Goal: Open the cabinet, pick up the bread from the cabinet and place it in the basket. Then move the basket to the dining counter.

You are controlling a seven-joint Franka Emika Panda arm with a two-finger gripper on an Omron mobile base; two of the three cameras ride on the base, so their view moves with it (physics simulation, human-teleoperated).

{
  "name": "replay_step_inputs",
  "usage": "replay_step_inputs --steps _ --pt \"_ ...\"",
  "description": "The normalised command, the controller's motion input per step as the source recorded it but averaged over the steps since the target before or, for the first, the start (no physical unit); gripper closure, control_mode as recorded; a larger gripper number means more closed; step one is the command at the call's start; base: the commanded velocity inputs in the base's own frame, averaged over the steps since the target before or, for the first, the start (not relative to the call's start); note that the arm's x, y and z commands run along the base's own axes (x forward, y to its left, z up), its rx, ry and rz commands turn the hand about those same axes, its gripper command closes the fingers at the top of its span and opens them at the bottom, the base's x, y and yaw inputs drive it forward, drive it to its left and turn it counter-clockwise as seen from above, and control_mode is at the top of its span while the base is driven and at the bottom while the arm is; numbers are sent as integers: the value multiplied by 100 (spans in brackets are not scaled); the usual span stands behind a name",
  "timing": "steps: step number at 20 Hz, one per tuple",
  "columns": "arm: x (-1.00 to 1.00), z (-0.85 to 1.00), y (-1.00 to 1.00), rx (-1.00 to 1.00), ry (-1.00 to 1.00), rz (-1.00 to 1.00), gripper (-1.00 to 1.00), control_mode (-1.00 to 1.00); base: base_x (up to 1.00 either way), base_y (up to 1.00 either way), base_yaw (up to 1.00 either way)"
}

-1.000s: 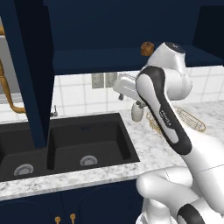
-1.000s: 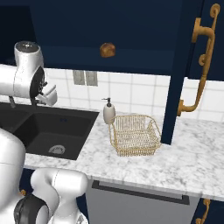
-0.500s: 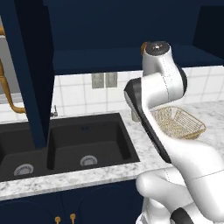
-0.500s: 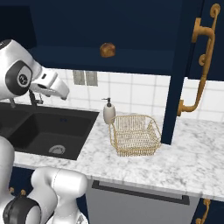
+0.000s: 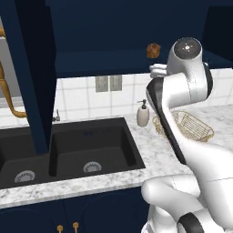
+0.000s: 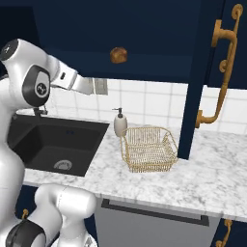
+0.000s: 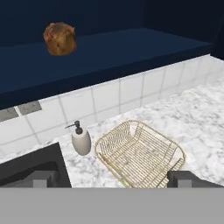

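The navy cabinet (image 6: 154,43) stands open, its doors (image 6: 207,72) swung out to the sides. The bread (image 6: 118,54), a small brown roll, sits on the cabinet's bottom shelf (image 7: 131,48); I also see the bread (image 5: 153,50) (image 7: 60,38) from the left and from the hand. The golden wire basket (image 6: 147,149) (image 5: 191,127) (image 7: 140,153) rests empty on the marble counter below. My gripper (image 6: 101,87) (image 5: 155,71) (image 7: 113,179) hangs open in the air, left of and below the bread, above the counter. Nothing is between its fingertips (image 7: 41,178). The dining counter is out of view.
A white soap dispenser (image 6: 120,124) (image 7: 81,140) stands just left of the basket against the tiled wall. The black double sink (image 5: 68,150) lies further left. The open left door (image 5: 34,68) and right door with its brass handle (image 6: 222,72) flank the cabinet opening.
My arm has straightened and lifted the hand up and toward the cabinet shelf, nearer the bread. The gripper stays open. Bread and basket have not moved.
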Motion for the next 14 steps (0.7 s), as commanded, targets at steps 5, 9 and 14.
replay_step_inputs --steps 5,9,14 --pt "65 66 -22 0 1 14 -100 -100 0 0 0" --pt "52 13 10 -10 2 22 -100 -100 0 0 0" --pt "55 16 0 -10 3 16 -100 -100 0 0 0"
